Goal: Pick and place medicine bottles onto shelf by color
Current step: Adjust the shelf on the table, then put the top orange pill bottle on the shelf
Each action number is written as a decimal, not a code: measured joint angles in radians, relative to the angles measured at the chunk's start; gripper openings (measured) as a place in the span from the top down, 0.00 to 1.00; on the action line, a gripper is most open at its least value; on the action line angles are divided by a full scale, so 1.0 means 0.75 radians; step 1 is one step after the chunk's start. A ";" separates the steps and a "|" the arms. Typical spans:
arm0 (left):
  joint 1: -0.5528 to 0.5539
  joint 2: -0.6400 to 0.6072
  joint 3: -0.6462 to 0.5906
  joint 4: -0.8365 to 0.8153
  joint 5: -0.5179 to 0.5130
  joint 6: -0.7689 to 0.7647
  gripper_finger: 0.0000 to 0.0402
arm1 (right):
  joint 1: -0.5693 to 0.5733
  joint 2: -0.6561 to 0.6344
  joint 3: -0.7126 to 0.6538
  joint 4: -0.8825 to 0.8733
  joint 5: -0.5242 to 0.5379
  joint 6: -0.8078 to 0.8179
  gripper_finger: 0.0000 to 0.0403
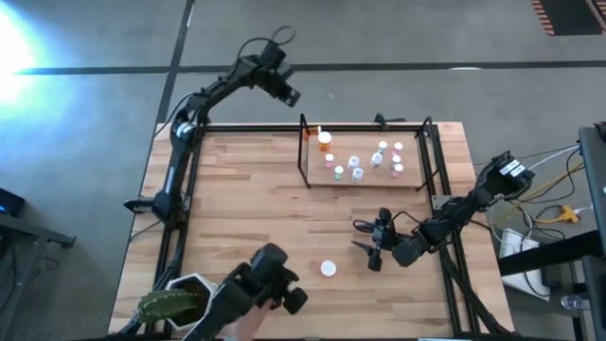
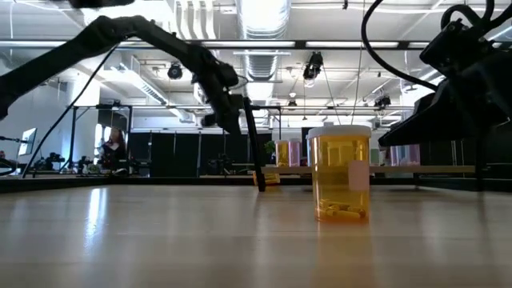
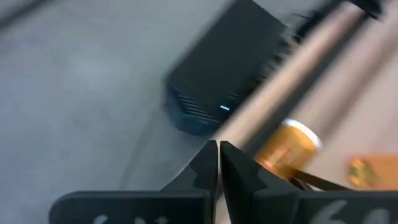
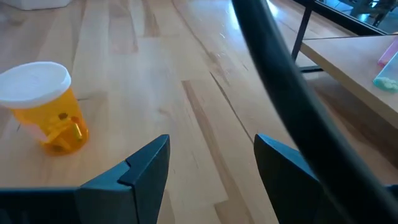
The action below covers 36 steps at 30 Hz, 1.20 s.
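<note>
Presently, one orange bottle (image 1: 328, 269) with a white cap stands upright on the bench (image 1: 246, 208), long axis vertical, alone in the near middle, well apart from the shelf (image 1: 365, 180).

Right pincer (image 1: 373, 244): just beside that bottle on the shelf side, low over the bench, fingers partly open with nothing between them. A dark cable (image 4: 292, 93) crosses in front of its wrist camera.

Left pincer (image 1: 293, 97): raised beyond the far bench edge, over the floor, fingers pressed together and holding nothing.

Shelf: light-wood panel in black rods at the far right of the bench. On it, one orange bottle (image 1: 325, 141) at the left end, and a cluster of small bottles (image 1: 369, 163) with white, pink and greenish tops, all upright.

Other items: a white pot with a cactus (image 1: 172, 305) at the near left corner; a black device (image 1: 270, 284) near it, at the near edge.

View notes: the low view shows small yellow pills (image 2: 340, 211) at the bottom of the near bottle (image 2: 340, 172), with the shelf far behind it. The right wrist view shows the near bottle (image 4: 45, 102) ahead of the open fingers, not between them, and the shelf edge (image 4: 348, 56) off to one side. The left wrist view shows a dark box (image 3: 224, 68) on the floor and an orange bottle (image 3: 287, 146), blurred.
</note>
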 joint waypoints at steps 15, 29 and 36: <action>-0.134 -0.009 -0.315 0.306 0.459 0.052 1.00 | 0.000 0.005 -0.001 0.002 0.000 0.001 0.45; -0.250 -0.026 -0.388 0.324 0.459 0.097 1.00 | 0.000 0.004 -0.001 0.003 0.001 0.001 0.44; -0.267 -0.033 -0.388 0.385 0.330 0.151 1.00 | 0.000 0.004 -0.001 0.003 0.001 0.001 0.44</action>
